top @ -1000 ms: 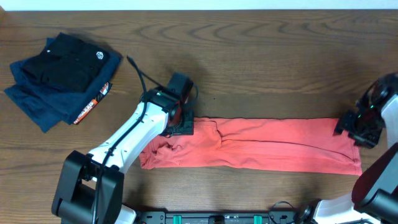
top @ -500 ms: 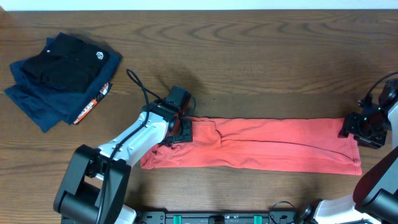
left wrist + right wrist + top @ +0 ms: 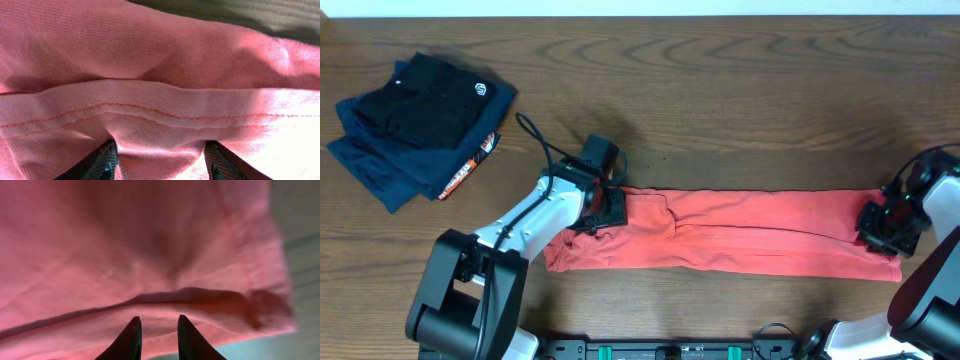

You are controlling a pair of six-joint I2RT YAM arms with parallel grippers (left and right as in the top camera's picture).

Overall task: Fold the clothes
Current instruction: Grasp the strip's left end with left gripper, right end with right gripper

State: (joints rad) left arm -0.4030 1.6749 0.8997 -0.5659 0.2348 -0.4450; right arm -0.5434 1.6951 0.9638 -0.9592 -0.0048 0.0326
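Note:
The coral-red T-shirt (image 3: 750, 232) lies folded into a long strip across the table's front. My left gripper (image 3: 605, 210) is at the strip's left end. In the left wrist view its fingers (image 3: 161, 162) are wide apart and open, with a bulge of the T-shirt (image 3: 160, 120) and a stitched hem between them. My right gripper (image 3: 885, 228) is on the strip's right end. In the right wrist view its fingers (image 3: 157, 330) are still partly open over the T-shirt (image 3: 150, 255), near its edge.
Folded navy and black garments (image 3: 415, 125) with a white round logo lie at the back left. Bare brown wood table (image 3: 750, 110) shows behind the strip. The table's front edge runs just below the strip.
My left gripper has shifted slightly down and left on the T-shirt's left end. My right gripper has moved from beside the right edge down onto the T-shirt's right end.

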